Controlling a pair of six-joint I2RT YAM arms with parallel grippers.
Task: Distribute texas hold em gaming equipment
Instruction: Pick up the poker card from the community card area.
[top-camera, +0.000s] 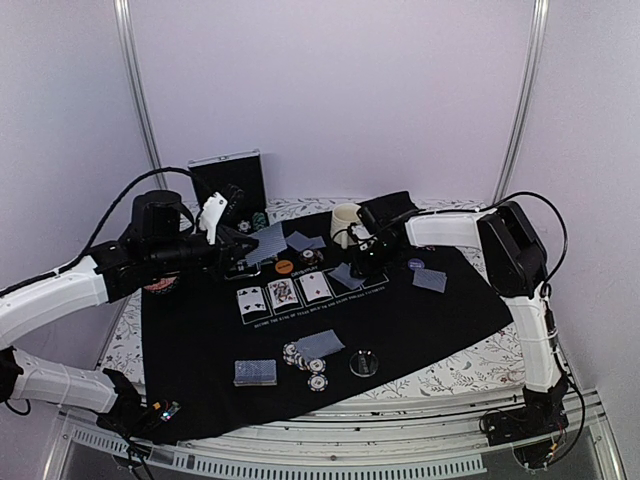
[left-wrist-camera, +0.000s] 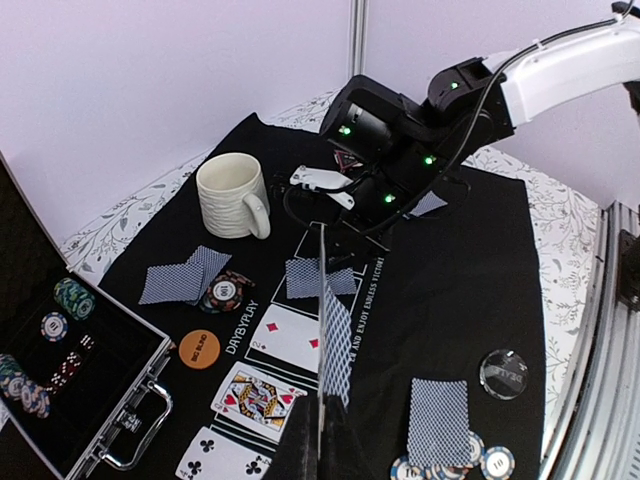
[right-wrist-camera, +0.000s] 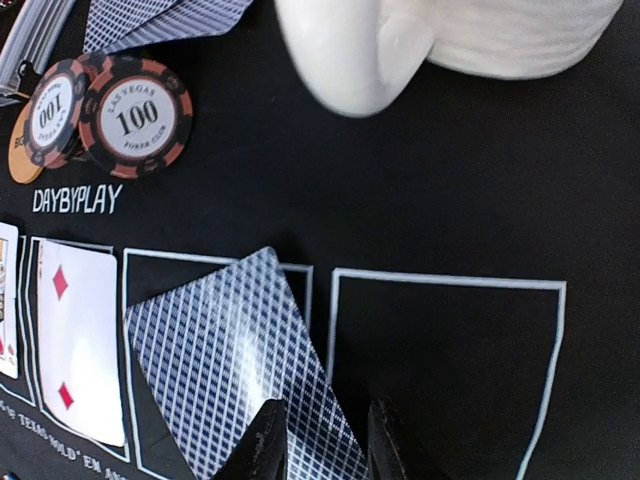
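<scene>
My left gripper (left-wrist-camera: 325, 432) is shut on a grey-blue-backed card (left-wrist-camera: 337, 345), held upright on its edge above the black mat; both show in the top view, gripper (top-camera: 243, 256) and card (top-camera: 265, 243). My right gripper (right-wrist-camera: 325, 445) is open, its fingers astride a face-down card (right-wrist-camera: 230, 360) lying tilted across the fourth printed box (top-camera: 345, 275). Three face-up cards (top-camera: 283, 292) fill the first boxes. Striped chips (right-wrist-camera: 137, 115) and an orange disc (left-wrist-camera: 199, 349) lie by a far pair of face-down cards (left-wrist-camera: 185, 280). The deck (top-camera: 255, 372) sits at the near left.
A cream mug (top-camera: 345, 222) stands just behind my right gripper. An open metal case (left-wrist-camera: 70, 380) with chips stands at the back left. Near chips with a card (top-camera: 318, 345), a clear-topped dark disc (top-camera: 364, 362), a purple disc (top-camera: 416, 264) and a face-down card (top-camera: 430, 280) lie on the mat.
</scene>
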